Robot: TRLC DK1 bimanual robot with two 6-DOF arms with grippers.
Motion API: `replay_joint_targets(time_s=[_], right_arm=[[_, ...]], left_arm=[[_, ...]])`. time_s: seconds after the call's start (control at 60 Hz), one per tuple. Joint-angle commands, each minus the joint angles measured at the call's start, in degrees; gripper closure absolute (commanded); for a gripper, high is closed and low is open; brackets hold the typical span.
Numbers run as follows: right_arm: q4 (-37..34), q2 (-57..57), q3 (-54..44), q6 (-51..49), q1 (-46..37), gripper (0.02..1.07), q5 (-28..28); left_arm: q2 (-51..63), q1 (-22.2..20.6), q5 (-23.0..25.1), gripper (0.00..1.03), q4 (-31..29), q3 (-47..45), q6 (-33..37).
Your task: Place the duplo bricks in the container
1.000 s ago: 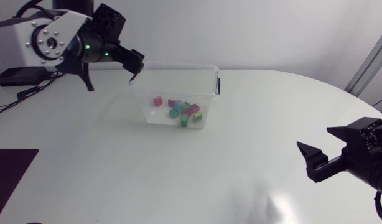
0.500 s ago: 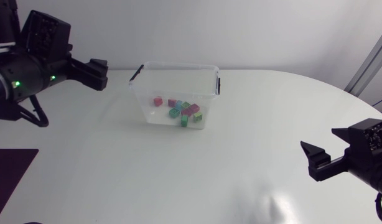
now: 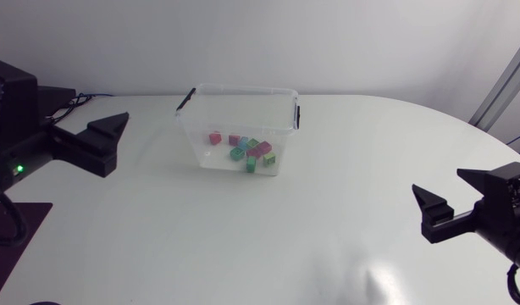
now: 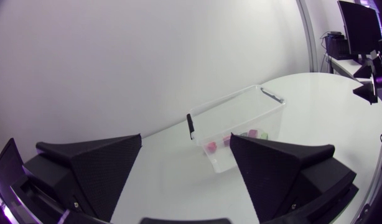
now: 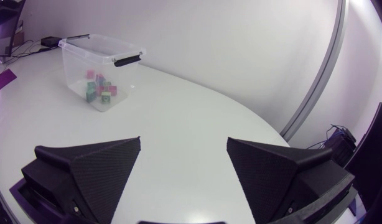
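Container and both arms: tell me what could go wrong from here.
1. The clear container looks light. The left gripper or right gripper sweeping close could catch its black handle and shove or tip it, spilling the bricks.
2. Both grippers are open and empty, and no loose brick shows on the table. Another pick attempt would probably grab nothing, or disturb the bricks inside.

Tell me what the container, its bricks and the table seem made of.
The container looks like clear glossy plastic: the duplo bricks show through its walls. The bricks seem opaque coloured plastic, too small to judge finish. The table is smooth, white, faintly shiny, perhaps laminate: a glare patch shows on it.
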Motion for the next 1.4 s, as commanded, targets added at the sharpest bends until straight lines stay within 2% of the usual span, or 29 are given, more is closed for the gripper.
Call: replay_joint_targets(time_s=[0.0,0.317,0.4,0.533,0.633,0.783,0.95,1.383], right_arm=[[1.08,-0.48,-1.14,1.12,0.46,0.07,0.18],[1.08,-4.61,-1.75,1.56,0.37,0.07,4.31],[1.52,-5.75,-2.46,1.29,0.46,0.07,5.72],[2.22,-7.42,-3.86,1.38,1.34,0.07,6.68],[2.40,-8.74,-4.21,2.00,2.13,0.07,6.86],[3.36,-10.06,-5.36,2.96,2.66,0.07,6.77],[3.80,-11.29,-6.59,3.40,3.62,0.07,6.86],[8.58,-17.03,-12.61,10.70,3.02,0.07,6.34]], left_arm=[[-3.08,-1.17,0.08,0.04,-2.11,-2.00,-0.33],[-9.94,-1.17,0.00,0.04,-7.29,-4.73,2.04],[-11.34,1.46,0.00,0.04,-7.73,-4.64,1.16],[-13.98,2.08,0.17,0.04,-8.79,-5.96,-1.30],[-17.67,5.33,1.14,0.04,-8.35,-8.24,-1.39],[-19.78,8.67,2.19,0.04,-8.26,-9.12,0.28],[-19.78,9.46,2.19,0.04,-9.93,-10.44,3.44],[-28.45,16.37,8.26,0.04,-0.81,-23.58,-6.23]])
